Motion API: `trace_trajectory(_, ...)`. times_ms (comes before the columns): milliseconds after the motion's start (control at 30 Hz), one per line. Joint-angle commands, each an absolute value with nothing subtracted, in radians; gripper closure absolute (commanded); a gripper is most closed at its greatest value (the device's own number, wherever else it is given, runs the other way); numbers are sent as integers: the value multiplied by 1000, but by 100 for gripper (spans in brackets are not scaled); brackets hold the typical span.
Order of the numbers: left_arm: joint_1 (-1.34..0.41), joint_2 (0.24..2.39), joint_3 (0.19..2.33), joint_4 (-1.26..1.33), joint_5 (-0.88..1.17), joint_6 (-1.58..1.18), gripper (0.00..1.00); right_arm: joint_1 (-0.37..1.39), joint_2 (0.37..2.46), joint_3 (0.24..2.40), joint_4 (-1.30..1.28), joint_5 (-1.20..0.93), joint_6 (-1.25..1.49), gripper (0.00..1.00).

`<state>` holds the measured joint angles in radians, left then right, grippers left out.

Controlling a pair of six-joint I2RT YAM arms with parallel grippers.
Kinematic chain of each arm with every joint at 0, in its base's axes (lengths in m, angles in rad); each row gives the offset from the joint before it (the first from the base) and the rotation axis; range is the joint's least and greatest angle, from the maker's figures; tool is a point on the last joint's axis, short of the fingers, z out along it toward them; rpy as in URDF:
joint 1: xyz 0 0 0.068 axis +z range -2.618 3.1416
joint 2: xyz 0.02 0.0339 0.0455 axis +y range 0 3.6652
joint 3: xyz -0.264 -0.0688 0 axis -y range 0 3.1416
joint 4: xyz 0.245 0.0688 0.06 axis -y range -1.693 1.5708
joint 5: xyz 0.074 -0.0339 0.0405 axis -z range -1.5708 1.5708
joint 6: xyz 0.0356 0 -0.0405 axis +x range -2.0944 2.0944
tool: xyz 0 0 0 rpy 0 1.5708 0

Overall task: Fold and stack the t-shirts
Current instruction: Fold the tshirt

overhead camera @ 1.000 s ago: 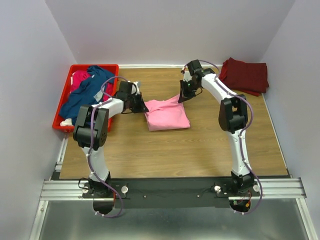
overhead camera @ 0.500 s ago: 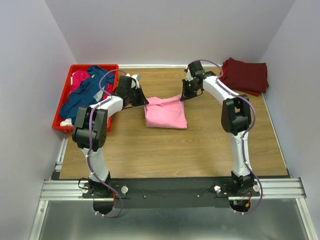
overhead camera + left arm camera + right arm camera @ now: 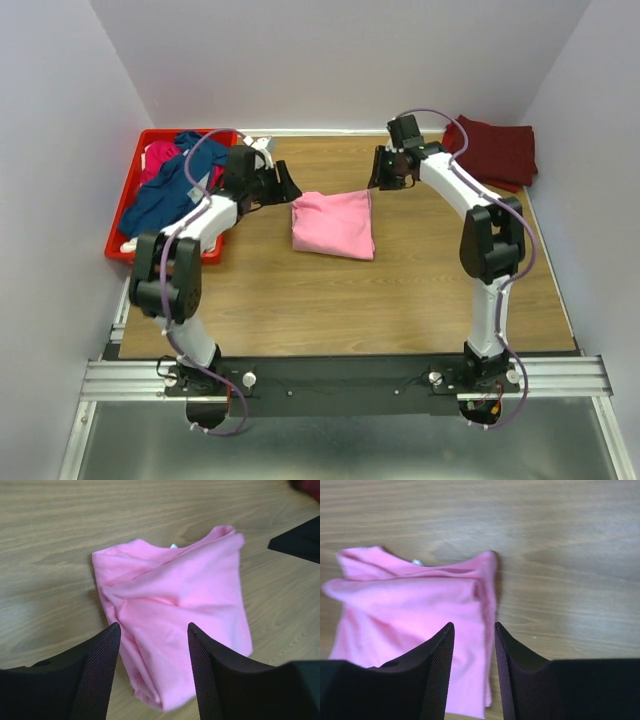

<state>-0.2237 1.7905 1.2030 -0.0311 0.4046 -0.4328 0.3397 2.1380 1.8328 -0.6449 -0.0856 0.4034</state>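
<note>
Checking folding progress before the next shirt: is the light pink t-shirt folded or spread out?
Folded. The light pink t-shirt lies on the table as a compact rectangle, with doubled layers visible along its edges in both wrist views.

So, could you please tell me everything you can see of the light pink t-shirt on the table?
The light pink t-shirt is plain, soft cloth, folded into a rough rectangle with a few creases and slightly uneven layered edges. A small white tag peeks out at its far edge. It lies flat on the wooden table, roughly mid-table. Nothing grips it: the left pincer and the right pincer both hover open by its far corners.
</note>
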Motion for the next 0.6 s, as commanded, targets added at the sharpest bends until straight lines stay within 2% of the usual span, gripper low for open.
trace_trajectory(0,-233,1591,1135,35,385,-413,37,327,2004,1754,-494,-194,414,55)
trace_trajectory(33,-244,1576,1097,46,406,-417,43,324,1993,1706,-456,-330,416,55)
trace_trajectory(100,-258,1562,1062,102,470,-443,55,313,1986,1665,-329,-467,440,55)
trace_trajectory(133,-259,1571,1043,123,494,-454,68,311,1996,1634,-284,-595,481,55)
trace_trajectory(167,-261,1586,1042,139,511,-463,74,308,2009,1626,-199,-656,504,55)
trace_trajectory(233,-262,1679,1063,161,543,-494,80,308,2058,1612,-82,-766,560,55)
trace_trajectory(567,-255,2078,1301,241,586,-558,85,235,2350,1624,215,-894,747,55)
